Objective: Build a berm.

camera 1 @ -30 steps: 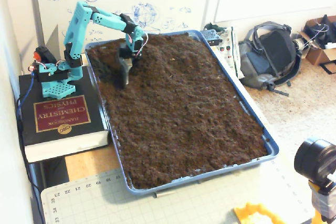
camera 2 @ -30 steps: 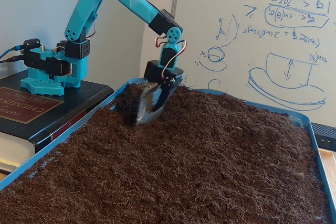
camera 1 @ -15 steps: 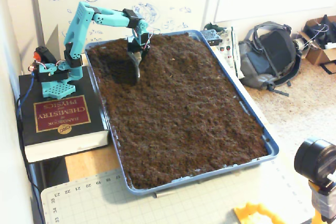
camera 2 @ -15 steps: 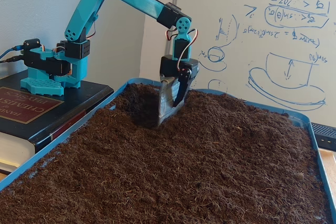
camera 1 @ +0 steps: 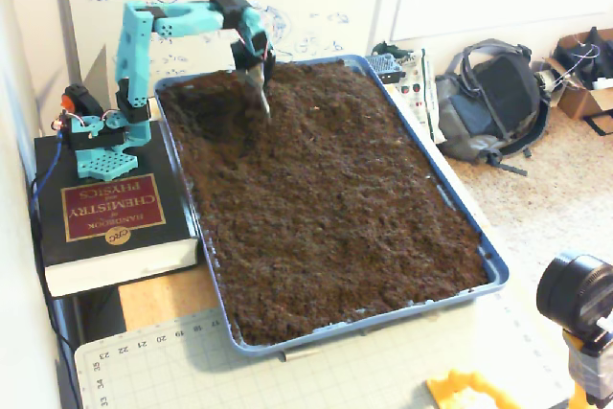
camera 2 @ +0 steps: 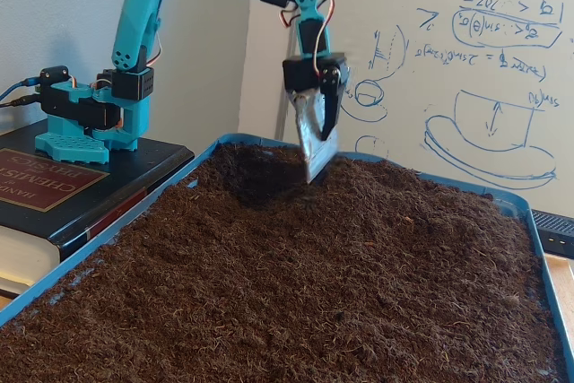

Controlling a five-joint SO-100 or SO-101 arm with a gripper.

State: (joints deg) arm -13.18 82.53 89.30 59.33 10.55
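**Scoop above the soil**

The berm is a low rise of soil at the tray's far end, beside a dug hollow. The gripper, scoop-shaped, hangs just above it; open or closed, I cannot tell.

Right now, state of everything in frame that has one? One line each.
Teal arm's claw: lifted clear of the soil, metal scoop blade pointing down; open or shut unclear.
Dark brown loose soil: fills the blue plastic tray, scooped hollow in the corner nearest the arm.
Berm: no clear ridge visible.
Black chemistry handbook: closed, flat under the arm's base.
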